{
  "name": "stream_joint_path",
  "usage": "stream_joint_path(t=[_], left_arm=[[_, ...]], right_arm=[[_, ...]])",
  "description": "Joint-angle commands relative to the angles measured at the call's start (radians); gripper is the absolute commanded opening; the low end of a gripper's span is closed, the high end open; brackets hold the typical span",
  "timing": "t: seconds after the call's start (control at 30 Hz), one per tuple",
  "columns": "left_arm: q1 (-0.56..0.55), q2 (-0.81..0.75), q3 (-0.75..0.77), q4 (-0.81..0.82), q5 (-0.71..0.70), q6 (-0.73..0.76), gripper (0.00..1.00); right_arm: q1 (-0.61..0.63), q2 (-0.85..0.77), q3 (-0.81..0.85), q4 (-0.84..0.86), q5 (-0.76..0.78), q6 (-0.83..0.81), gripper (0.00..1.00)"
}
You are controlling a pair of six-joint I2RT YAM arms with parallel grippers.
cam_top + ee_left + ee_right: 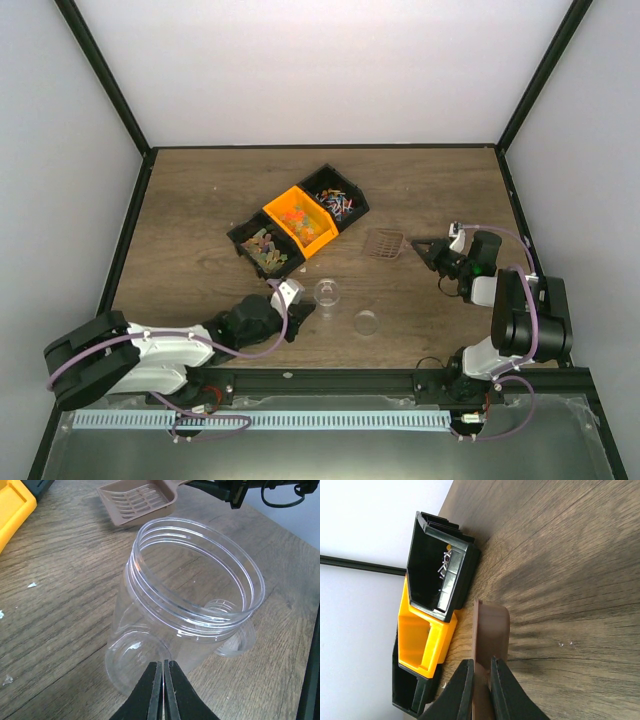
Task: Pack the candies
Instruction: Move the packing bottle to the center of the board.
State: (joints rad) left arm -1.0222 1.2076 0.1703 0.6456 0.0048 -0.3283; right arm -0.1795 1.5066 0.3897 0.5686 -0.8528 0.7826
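Observation:
The candies lie in three joined bins at mid-table: mixed ones in the left black bin (265, 246), some in the orange bin (300, 217), and wrapped ones in the right black bin (334, 199). A few wrappers show in the right wrist view (445, 564). A clear empty jar (326, 292) stands upright in front of the bins and fills the left wrist view (185, 605). My left gripper (297, 306) (163, 664) is shut and empty, its tips at the jar's near side, low down. My right gripper (422, 247) (479, 663) is shut on the handle of a brown slotted scoop (383, 243) (492, 630).
A clear round lid (366, 322) lies flat right of the jar and shows behind it in the left wrist view (237, 642). The scoop (140, 499) is held above the table right of the bins. Black frame posts border the table's sides and back.

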Motion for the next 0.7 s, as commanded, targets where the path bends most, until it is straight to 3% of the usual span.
stream_joint_path(t=[0.0,0.17,0.37,0.43,0.57,0.67], left_arm=[[0.009,-0.013,0.028,-0.01,0.013,0.027,0.04],[0.02,-0.246,0.006,-0.216,-0.056,0.053,0.11],[0.069,-0.57,0.028,-0.416,-0.073,0.112,0.64],[0.106,-0.611,0.047,-0.401,-0.059,0.121,0.74],[0.266,-0.453,0.186,-0.359,0.072,0.176,0.82],[0.373,-0.19,0.301,-0.226,0.184,0.243,0.87]], right_arm=[[0.01,-0.019,-0.001,0.021,-0.021,0.012,0.01],[0.009,-0.061,0.015,0.013,-0.02,0.028,0.01],[0.012,-0.078,0.068,0.006,-0.017,0.077,0.01],[0.017,-0.08,0.086,0.005,-0.021,0.093,0.01],[0.038,-0.08,0.129,-0.012,-0.01,0.115,0.01],[0.063,-0.077,0.177,-0.034,-0.017,0.137,0.01]])
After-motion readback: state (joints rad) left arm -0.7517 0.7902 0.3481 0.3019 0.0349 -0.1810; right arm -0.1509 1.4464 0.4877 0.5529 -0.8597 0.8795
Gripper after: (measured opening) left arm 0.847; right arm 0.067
